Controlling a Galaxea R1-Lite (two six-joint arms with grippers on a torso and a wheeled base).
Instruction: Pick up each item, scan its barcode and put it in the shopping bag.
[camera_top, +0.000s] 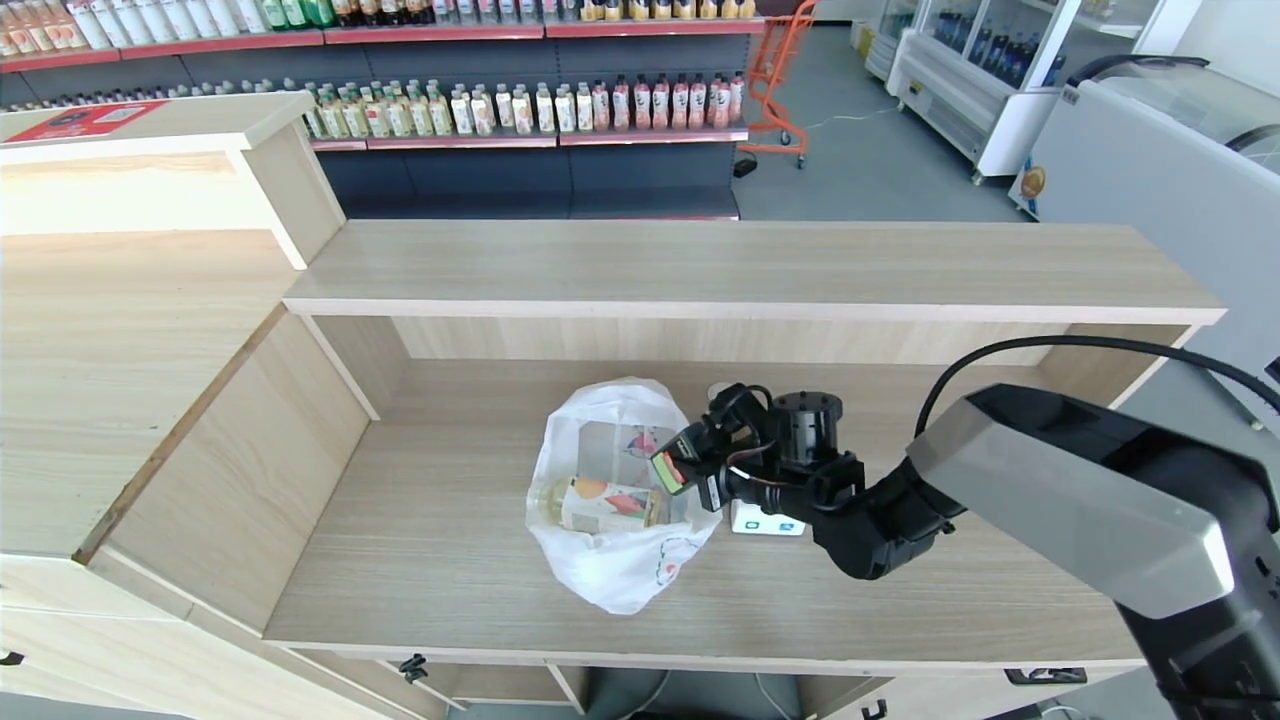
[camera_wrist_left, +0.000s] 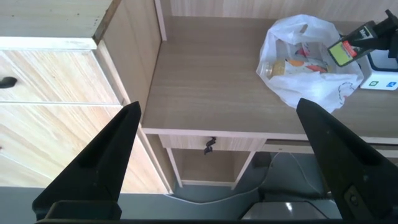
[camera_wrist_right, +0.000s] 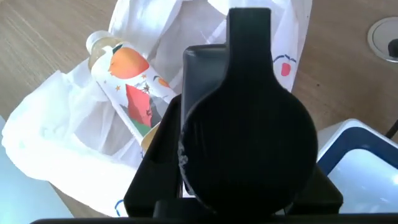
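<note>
- Over bag (camera_top: 622, 582) mouth: right claw (camera_top: 672, 468) pinches small green pack (camera_top: 665, 475); bottle (camera_top: 600, 505) already inside
- Bagging step, I'd say; next: lower past rim, release
- Left claw (camera_wrist_left: 217, 107) spread, off counter (camera_top: 450, 560) edge

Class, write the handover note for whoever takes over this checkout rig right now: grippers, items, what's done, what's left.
Left gripper: open, empty, held back from the counter.
Right gripper: shut on a green item, at the bag's edge, near the scanner.
The bag lies on the counter, with a bottle lying inside.
Done: bottle bagged.
Left: put the green item in the bag. Whether it was scanned cannot be told.
</note>
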